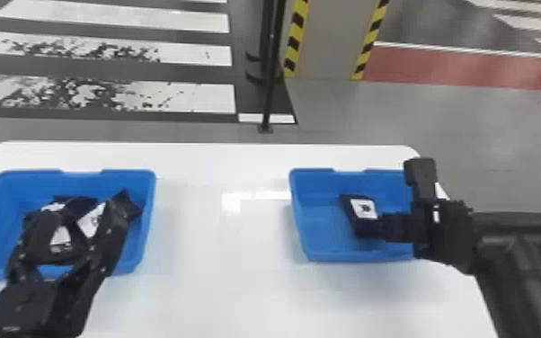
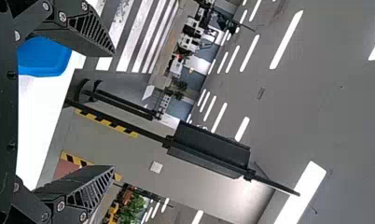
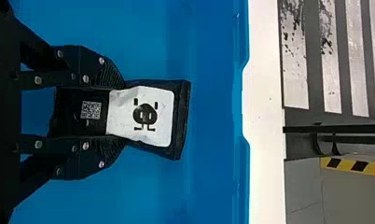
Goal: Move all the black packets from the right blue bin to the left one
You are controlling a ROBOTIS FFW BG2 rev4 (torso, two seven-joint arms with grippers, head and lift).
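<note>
Lower right in the head view, the black right gripper (image 1: 381,227) is pinching a white-labelled black packet (image 1: 362,211) inside a blue plastic bin (image 1: 323,224); lower left, the black left gripper (image 1: 86,215) is holding its jaws wide.

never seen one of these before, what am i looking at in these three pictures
This is a robot with two black arms, each ending in a two-fingered gripper. The head view looks down from its head; each wrist view comes from a camera on that arm's wrist and is turned sideways.

On the white table stand two blue bins. The left bin has black packets with white labels in it, partly hidden by the left gripper, which is open and empty above them. In the right bin, the right gripper has its fingers closed on a black packet with a white label.
</note>
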